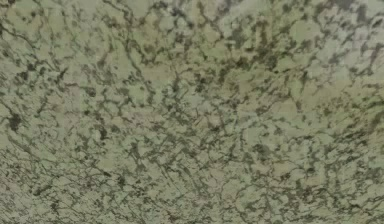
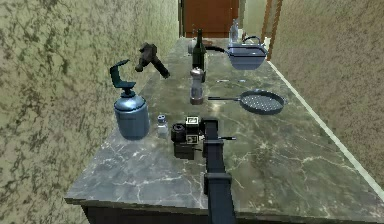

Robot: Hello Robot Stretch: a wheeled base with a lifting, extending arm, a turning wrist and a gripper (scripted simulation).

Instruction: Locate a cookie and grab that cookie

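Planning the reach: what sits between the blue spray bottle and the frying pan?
In the arm side view: a small pale jar and a short grey cylinder, between spray bottle and pan.

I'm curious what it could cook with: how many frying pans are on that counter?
1. A dark frying pan lies on the marble counter, toward the arm side view's right. The basin at the far end looks big enough to hide another.

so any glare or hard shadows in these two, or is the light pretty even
Forward view: the veined wall is evenly lit, no glare or shadow. Arm side view: the marble countertop shows a soft sheen but no hard glare; the frying pan and blue spray bottle cast only faint shadows.
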